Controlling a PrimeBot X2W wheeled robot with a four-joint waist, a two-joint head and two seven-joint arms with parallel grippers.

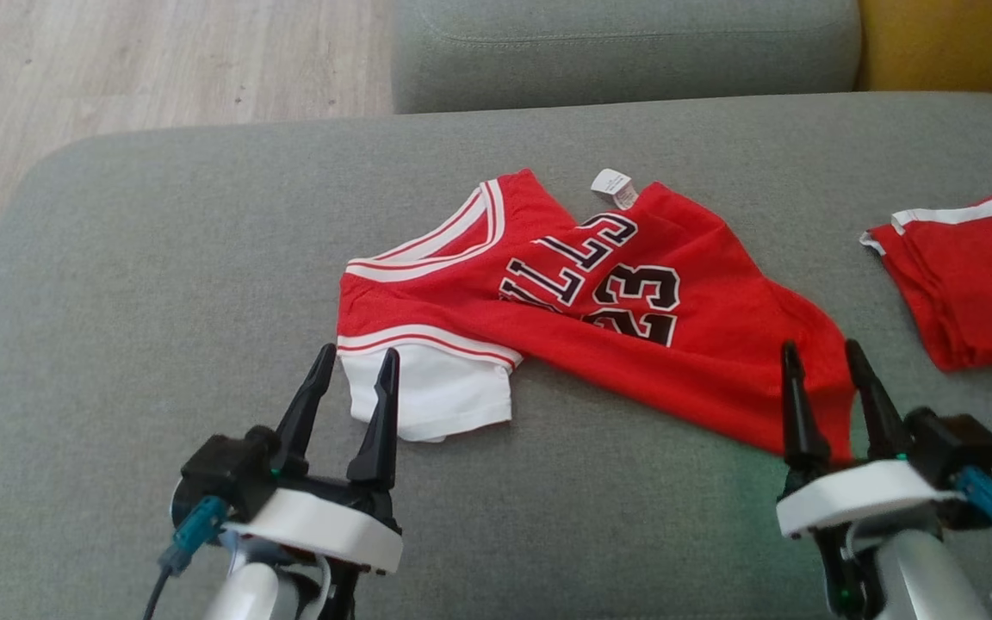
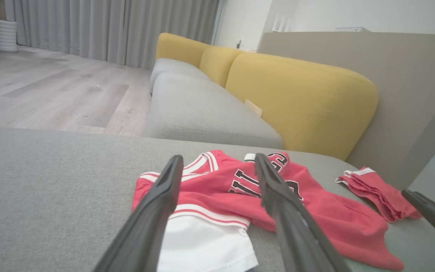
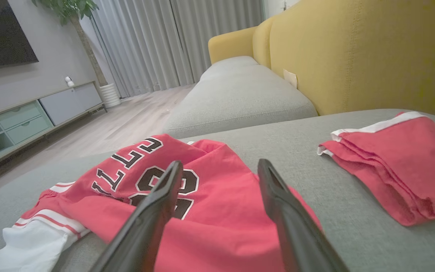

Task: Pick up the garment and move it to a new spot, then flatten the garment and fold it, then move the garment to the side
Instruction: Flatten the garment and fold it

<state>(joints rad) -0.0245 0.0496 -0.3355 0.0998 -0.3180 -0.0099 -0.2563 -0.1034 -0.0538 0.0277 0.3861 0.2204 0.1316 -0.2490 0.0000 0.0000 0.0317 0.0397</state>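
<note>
Head view: the crumpled red mesh basketball jersey with white trim (image 1: 634,344) lies mid-way on the grey fabric sofa seat (image 1: 160,258), and a folded red garment (image 1: 970,275) sits well apart to its right. Your left hand (image 1: 356,355) and right hand (image 1: 821,346) both stand wide open and hold nothing. They're poised at the jersey's near white end and red hem, likely so a grab at both ends lifts it spread, not bunched.

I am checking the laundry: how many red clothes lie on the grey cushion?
2. A crumpled jersey lies in the middle; a folded red garment lies to its right. The jersey could hide more.
</note>
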